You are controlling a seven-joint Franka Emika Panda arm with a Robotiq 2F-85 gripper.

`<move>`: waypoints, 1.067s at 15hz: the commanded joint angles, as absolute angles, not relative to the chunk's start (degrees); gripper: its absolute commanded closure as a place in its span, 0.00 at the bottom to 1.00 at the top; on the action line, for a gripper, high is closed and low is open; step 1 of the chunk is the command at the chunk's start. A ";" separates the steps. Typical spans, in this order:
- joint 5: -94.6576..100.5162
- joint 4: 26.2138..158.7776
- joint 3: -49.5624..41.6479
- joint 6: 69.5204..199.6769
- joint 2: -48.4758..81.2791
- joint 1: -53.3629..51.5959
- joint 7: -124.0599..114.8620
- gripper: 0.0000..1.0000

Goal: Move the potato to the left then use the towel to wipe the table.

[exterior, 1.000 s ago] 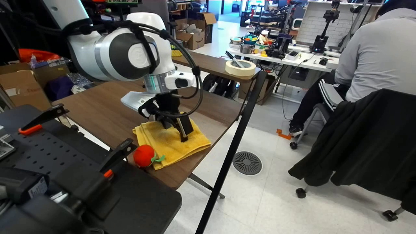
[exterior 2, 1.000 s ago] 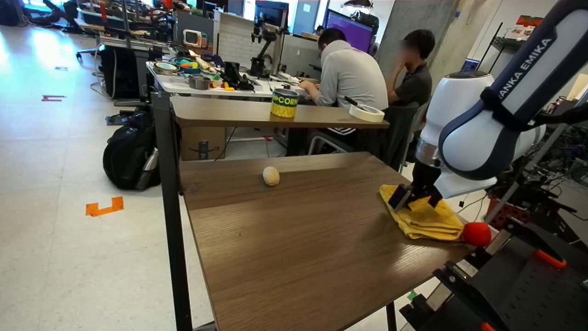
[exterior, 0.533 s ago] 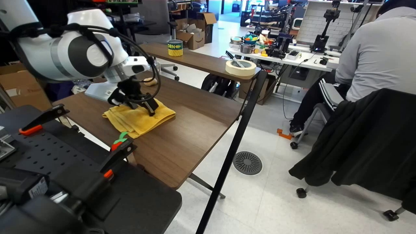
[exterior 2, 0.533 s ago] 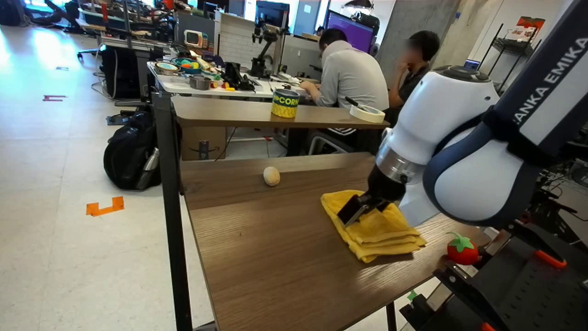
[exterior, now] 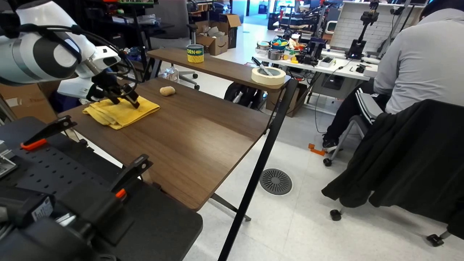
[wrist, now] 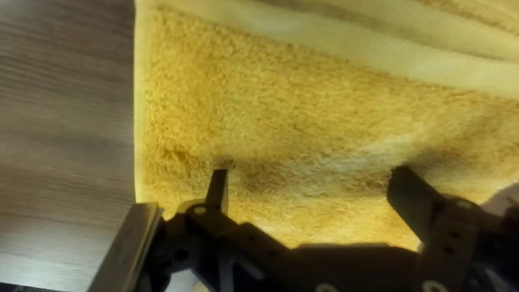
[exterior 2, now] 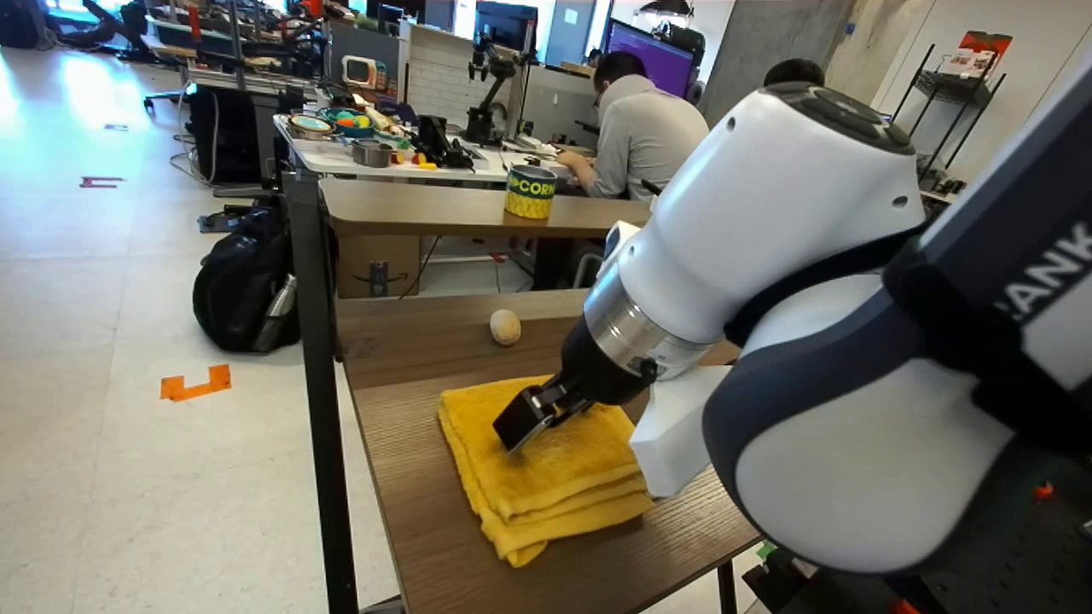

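Wiping, the likely step: pressing evenly while steering clear of the potato (exterior 2: 505, 327) should be working best.
Gripper (wrist: 309, 173): jaws are standing spread, tips apparently pressing into the towel (exterior 2: 546, 473).
Towel: yellow looped pile, lying in soft folds.
Potato: pale oval, sitting toward the far edge, apart from the towel.
Table (exterior: 188, 143): wood-grained, gleaming at right.

Pale tiled flooring (exterior 2: 153, 281), bright with glare (exterior 2: 104, 75) at its far end and set with a round slotted grate (exterior: 276, 181), runs under a white desk (exterior 2: 337, 159) backed by a brick-patterned panel (exterior 2: 439, 85), while wire shelving (exterior 2: 951, 87) stands before a white wall (exterior 2: 1045, 51) near grey concrete (exterior 2: 763, 51).
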State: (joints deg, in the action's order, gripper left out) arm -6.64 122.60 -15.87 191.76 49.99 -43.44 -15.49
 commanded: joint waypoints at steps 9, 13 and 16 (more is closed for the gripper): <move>-10.62 115.88 -8.32 188.42 49.86 -11.99 -12.71 0.00; -10.83 116.40 -8.07 189.41 50.27 -10.90 -11.29 0.00; -10.76 116.40 -7.48 189.03 50.08 -10.93 -11.29 0.00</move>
